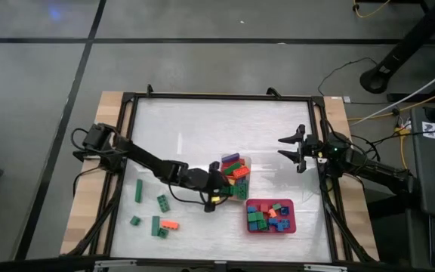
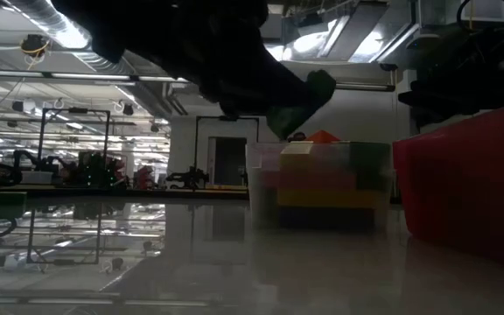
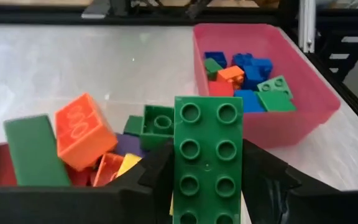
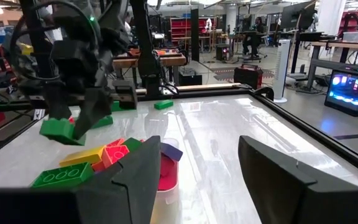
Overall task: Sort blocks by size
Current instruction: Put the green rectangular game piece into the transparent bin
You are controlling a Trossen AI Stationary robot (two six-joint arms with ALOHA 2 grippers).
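A long green block (image 3: 207,143), studs up, sits between the fingers of my left gripper (image 3: 207,160), which is opening just above the clear tub (image 2: 261,179). The tub holds orange (image 3: 82,130), green, yellow and purple long blocks. In the right wrist view the held block (image 4: 59,130) hangs over the tub (image 4: 166,182). The red tray (image 1: 289,225) beside it holds short blue, green and orange blocks. Loose green blocks (image 1: 138,190) and an orange one (image 1: 171,225) lie flat on the table to the left. My right gripper (image 1: 291,149) waits open at the right edge. My left gripper has the green block by its two long sides (image 3: 179,171) between its two fingers (image 3: 157,173), at the block's rear end. The fingers slant down from the table's left and lie along the block, which juts out ahead of them. The block hangs clear above the tub.
The tub and the red tray (image 3: 303,74) stand close together at the table's near centre. A black frame (image 1: 127,136) rims the white table top. Bare surface lies across the far half (image 1: 217,128).
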